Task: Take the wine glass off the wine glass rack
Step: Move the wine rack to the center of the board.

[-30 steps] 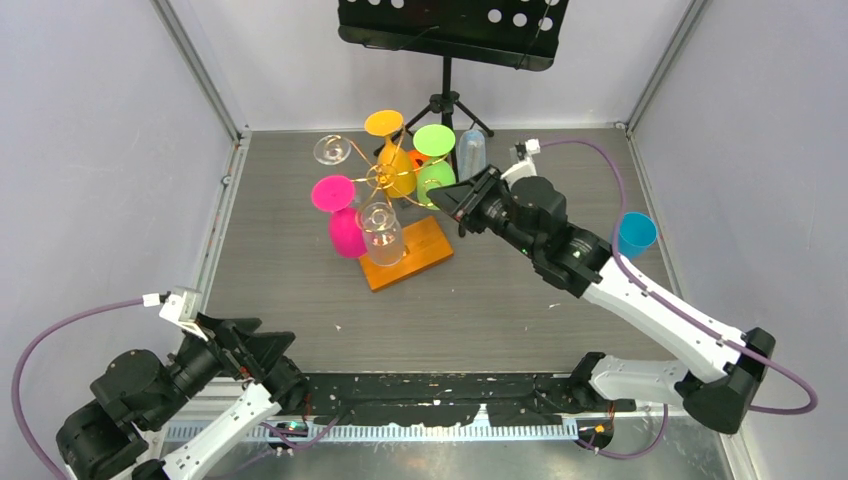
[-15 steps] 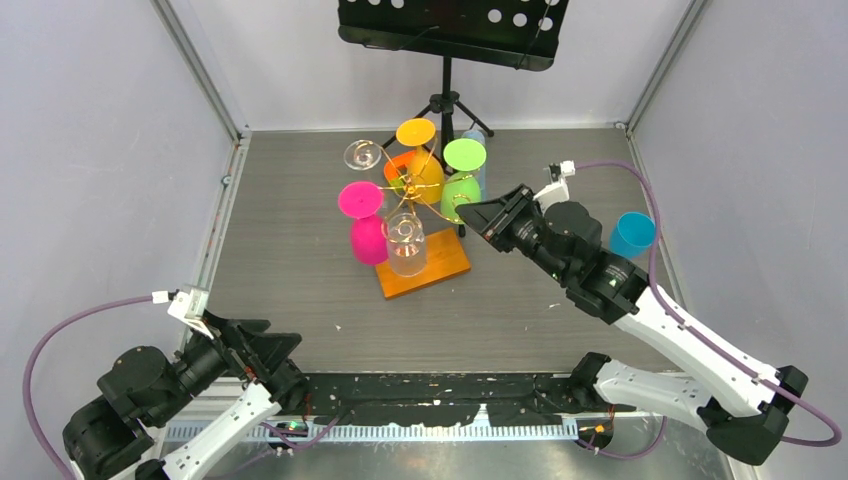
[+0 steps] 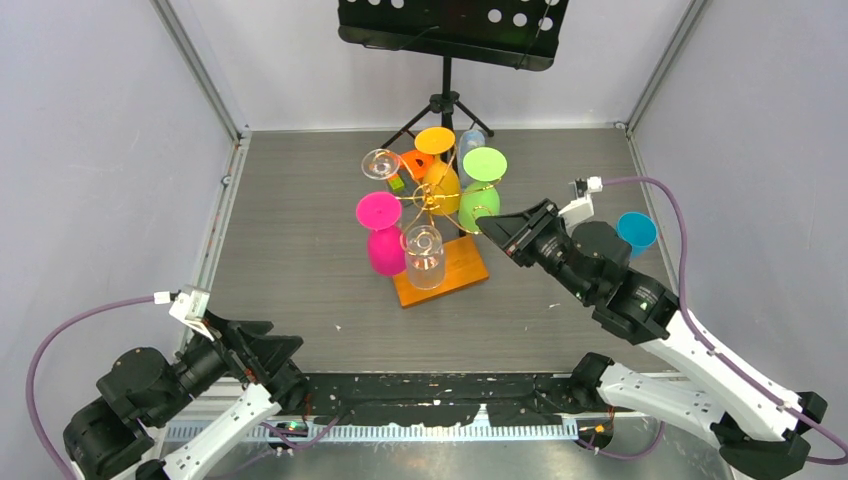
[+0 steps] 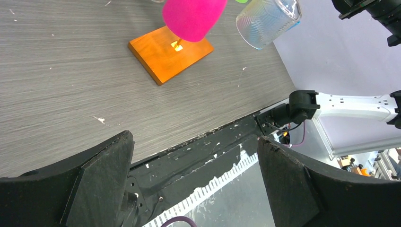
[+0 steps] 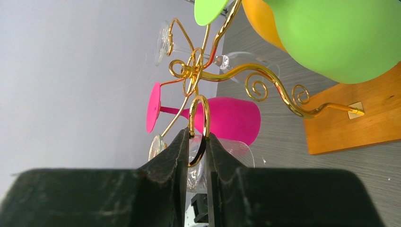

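The wine glass rack (image 3: 428,198), a tree of thin gold wire arms with curled scroll ends on a flat rectangular orange wooden base, stands a little above the middle of the top view, on the grey wood-grain surface (image 3: 300,250). Its glasses all hang on it, bowls down. A pink wine glass (image 3: 385,248) is on the left and a lime-green wine glass (image 3: 478,203) on the right. A yellow-orange wine glass (image 3: 443,188) hangs toward the top, and a clear ribbed glass (image 3: 423,256) at the front over the base. The round foot of another clear glass (image 3: 380,163) shows at the upper left of the tree.

The right arm runs from the lower right corner diagonally up and left, with its wrist nearly level. The right hand (image 3: 488,230) meets the rack just below the green bowl. In the right wrist view this hand (image 5: 195,139) has its two black fingers pressed together on a gold wire loop (image 5: 204,113) of the rack (image 5: 191,71), with the pink glass (image 5: 227,120) behind it.

The left arm is folded low in the lower left corner. The left hand (image 3: 275,340) points right, well apart from the rack. Its fingers (image 4: 101,175) stand wide apart around nothing in the left wrist view. The orange base (image 4: 170,52) and the pink bowl lie at the top of that frame.

A black perforated music stand on a tripod (image 3: 447,30) stands at the top centre behind the rack. A small blue cup (image 3: 636,230) sits at the right edge of the surface.
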Robot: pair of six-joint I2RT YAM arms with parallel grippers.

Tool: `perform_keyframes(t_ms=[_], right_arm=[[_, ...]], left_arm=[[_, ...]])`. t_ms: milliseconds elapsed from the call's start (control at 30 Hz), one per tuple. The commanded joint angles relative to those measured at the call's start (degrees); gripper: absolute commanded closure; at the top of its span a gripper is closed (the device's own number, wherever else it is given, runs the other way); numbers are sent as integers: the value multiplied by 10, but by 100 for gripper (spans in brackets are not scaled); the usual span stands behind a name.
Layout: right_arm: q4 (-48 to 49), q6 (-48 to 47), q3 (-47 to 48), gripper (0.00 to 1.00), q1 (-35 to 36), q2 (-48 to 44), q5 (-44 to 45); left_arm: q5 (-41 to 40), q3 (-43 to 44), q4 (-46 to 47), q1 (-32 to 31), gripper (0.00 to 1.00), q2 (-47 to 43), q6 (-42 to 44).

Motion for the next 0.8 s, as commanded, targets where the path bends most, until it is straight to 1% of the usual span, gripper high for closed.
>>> perform_keyframes(t_ms=[0,600,767], right_arm=[[72,1,12,94,7,-40,40],[29,4,-21,94,9,-86,77],[23,2,-24,91,9,-88,80]], left_arm=[[16,-5,36,-2,0,-2,-2],[20,-12,38,-2,0,2,4],[17,-12,35,-2,0,3,6]])
